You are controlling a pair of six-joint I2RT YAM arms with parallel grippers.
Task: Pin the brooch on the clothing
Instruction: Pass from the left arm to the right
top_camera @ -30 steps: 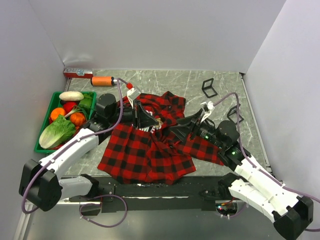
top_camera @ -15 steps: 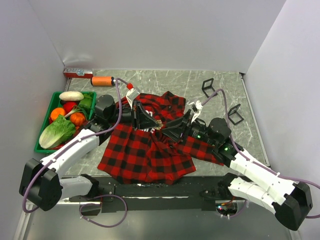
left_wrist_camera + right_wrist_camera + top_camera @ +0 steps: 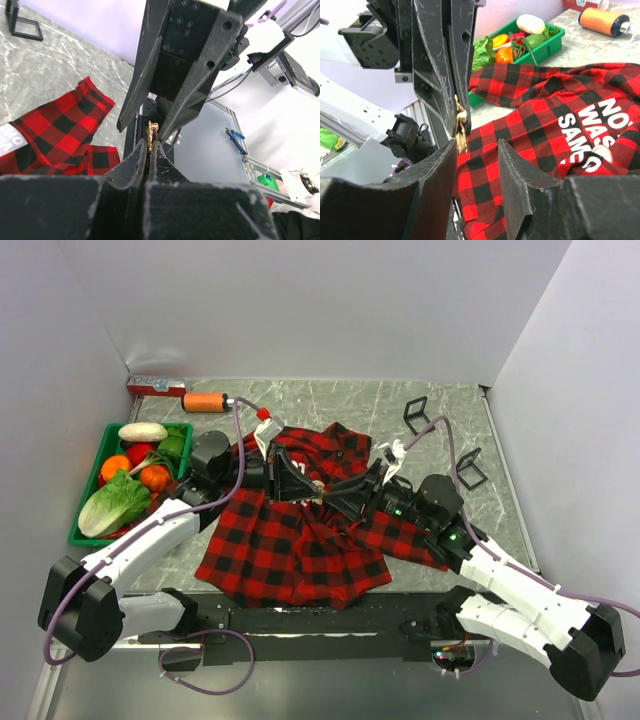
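The clothing, a red-and-black plaid shirt (image 3: 290, 540) with white lettering (image 3: 580, 125), lies rumpled on the marble table. My left gripper (image 3: 316, 487) hovers over its chest, shut on a small gold brooch (image 3: 151, 131) that sticks out past the fingertips (image 3: 141, 150). My right gripper (image 3: 336, 497) faces it tip to tip, almost touching. In the right wrist view the brooch (image 3: 460, 125) hangs just beyond my right gripper (image 3: 477, 142), by its left finger (image 3: 445, 155). Those jaws stand partly apart, with plaid cloth (image 3: 530, 120) visible through the gap.
A green tray (image 3: 75, 530) of vegetables sits at the left. An orange spool (image 3: 203, 401) and a red box (image 3: 155, 386) lie at the back left. Two black wire stands (image 3: 418, 416) (image 3: 470, 467) are at the back right.
My right gripper has moved left to meet the left gripper's tips, and its jaws have narrowed. The left gripper has stayed put, still shut on the brooch.
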